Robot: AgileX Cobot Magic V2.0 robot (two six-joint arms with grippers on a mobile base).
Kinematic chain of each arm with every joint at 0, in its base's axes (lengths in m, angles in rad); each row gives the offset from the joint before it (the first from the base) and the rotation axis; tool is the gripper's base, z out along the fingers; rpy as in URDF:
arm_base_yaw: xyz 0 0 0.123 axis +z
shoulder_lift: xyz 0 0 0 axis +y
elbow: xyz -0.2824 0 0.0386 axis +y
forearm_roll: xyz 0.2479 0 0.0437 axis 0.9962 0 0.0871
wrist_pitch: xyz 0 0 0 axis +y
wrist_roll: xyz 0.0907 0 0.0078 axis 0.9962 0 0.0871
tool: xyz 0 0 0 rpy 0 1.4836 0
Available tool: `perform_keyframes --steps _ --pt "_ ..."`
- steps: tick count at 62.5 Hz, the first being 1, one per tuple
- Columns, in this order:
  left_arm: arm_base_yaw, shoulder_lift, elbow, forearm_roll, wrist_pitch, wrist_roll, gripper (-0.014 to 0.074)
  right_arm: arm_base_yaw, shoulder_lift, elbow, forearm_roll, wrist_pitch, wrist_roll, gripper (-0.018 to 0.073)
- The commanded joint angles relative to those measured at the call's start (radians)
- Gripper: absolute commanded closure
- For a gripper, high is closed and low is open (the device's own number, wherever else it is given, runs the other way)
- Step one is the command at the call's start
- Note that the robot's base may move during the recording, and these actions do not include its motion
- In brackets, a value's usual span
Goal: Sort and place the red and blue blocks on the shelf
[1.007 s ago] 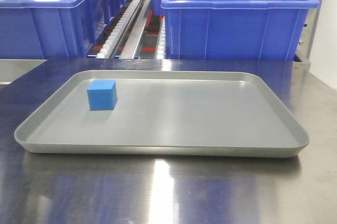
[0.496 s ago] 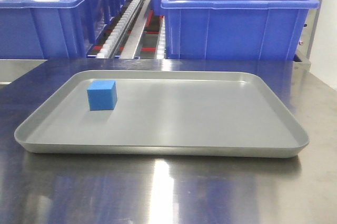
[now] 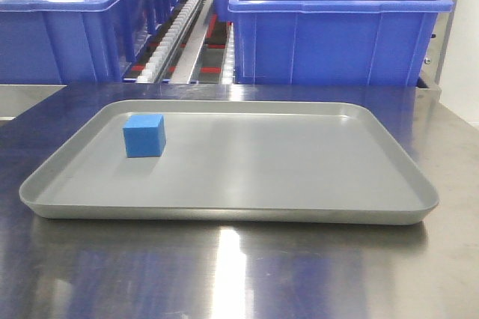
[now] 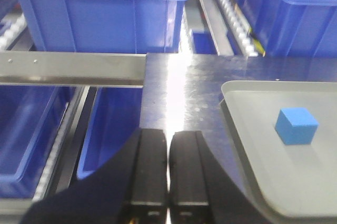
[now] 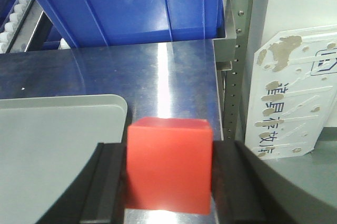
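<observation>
The right gripper [image 5: 168,182] clamps the matte red cube [image 5: 169,161] (left gripper [image 4: 168,166] pressed together, empty) — a slackening squeeze could drop it short of the stainless-steel shelf [image 4: 68,69].

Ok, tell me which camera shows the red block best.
The right wrist view: the red block fills the middle, clamped in the right gripper. The front and left wrist views show none of it, only the blue block on the tray.

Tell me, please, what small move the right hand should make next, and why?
Probably carry the red block forward toward the shelf: the right hand is shut on it, over the table beside the tray's corner, while the blue block sits in the tray.
</observation>
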Motion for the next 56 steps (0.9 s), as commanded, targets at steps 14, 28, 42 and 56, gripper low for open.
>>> perform_keyframes --steps 14,28,42,56 --pt "-0.001 0.381 -0.309 -0.008 -0.015 -0.001 0.0472 -0.007 -0.008 -0.027 -0.007 -0.082 -0.008 0.0511" --pt "-0.001 0.483 -0.332 -0.033 -0.017 -0.001 0.0472 -0.007 -0.008 -0.027 -0.007 -0.082 -0.008 0.0511" --pt "-0.001 0.49 -0.332 -0.031 -0.017 -0.001 0.0472 -0.007 -0.008 -0.027 -0.007 -0.082 -0.008 0.0511" --pt "-0.001 0.491 -0.332 -0.03 -0.029 -0.001 0.0472 -0.007 -0.008 -0.027 -0.007 -0.082 -0.008 0.0511"
